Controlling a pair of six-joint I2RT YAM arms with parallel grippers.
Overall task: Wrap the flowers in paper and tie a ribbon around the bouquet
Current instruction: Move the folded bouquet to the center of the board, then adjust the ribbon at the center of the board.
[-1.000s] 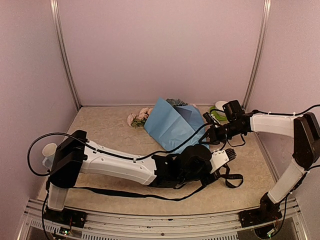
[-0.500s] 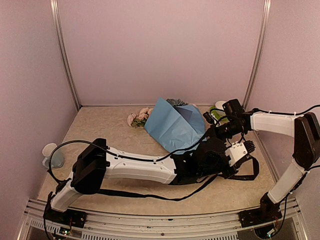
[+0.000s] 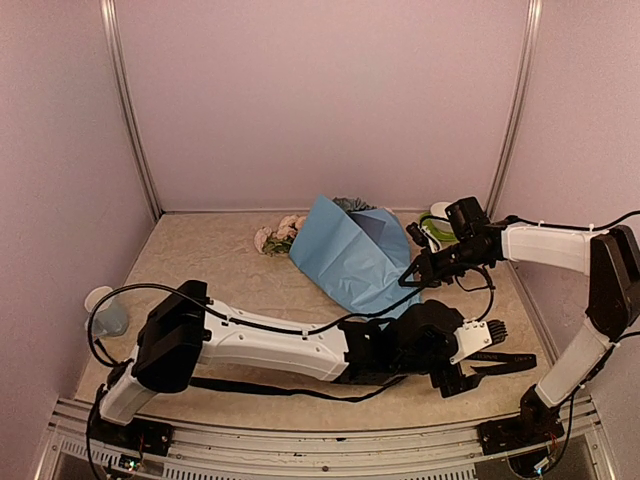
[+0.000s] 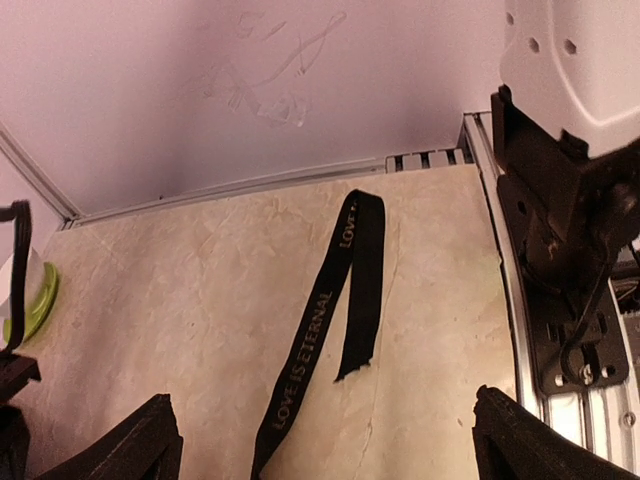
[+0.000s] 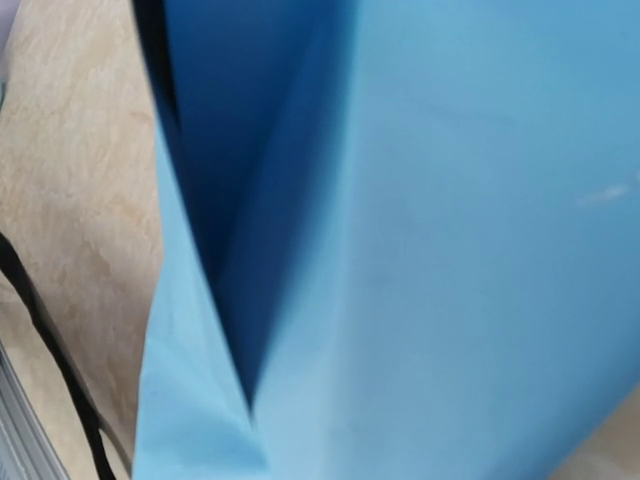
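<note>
Front-right, left gripper [image 4: 325, 450] spread over ribbon [image 4: 362, 290]; right gripper [image 3: 413, 275] closed at paper [image 3: 345, 255], green dish [image 3: 437, 222] behind.

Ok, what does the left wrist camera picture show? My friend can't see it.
A black ribbon printed LOVE IS ETERNAL in gold lies folded over on the beige marbled table. The open claw holds nothing, and its two dark fingertips poke in at the bottom corners. The right arm's base is bolted at the right edge.
</note>
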